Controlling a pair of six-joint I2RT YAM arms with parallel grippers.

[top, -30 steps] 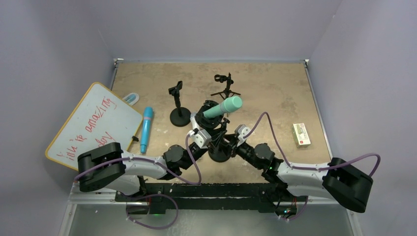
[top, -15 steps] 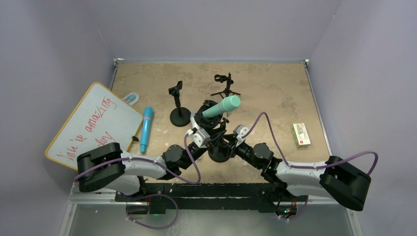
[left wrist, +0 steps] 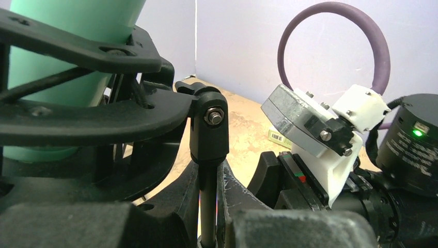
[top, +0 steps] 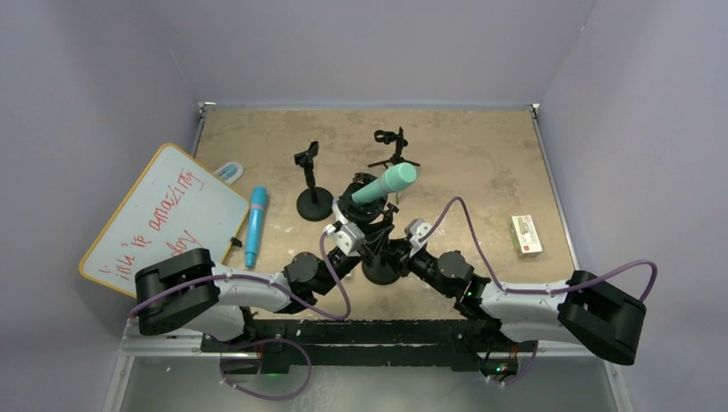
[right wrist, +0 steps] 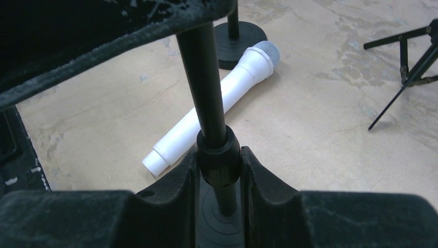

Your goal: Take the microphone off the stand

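Teal microphone [top: 384,185] sits tilted in the stand's clip [left wrist: 103,111], not out yet. Right gripper [right wrist: 219,170] is clamped on the pole [right wrist: 206,93], bracing it. Left gripper [left wrist: 204,227] is narrow around the pole just under the clip; can't tell if it bites. The pull-out itself is all left.

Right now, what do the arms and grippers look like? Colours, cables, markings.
The left arm and right arm: white links, black joints, bulky black motor housings, a looping purple cable on each. The left gripper and right gripper: scuffed matte-black fingers, white printed mounts. A green LED lights the right wrist's motor.
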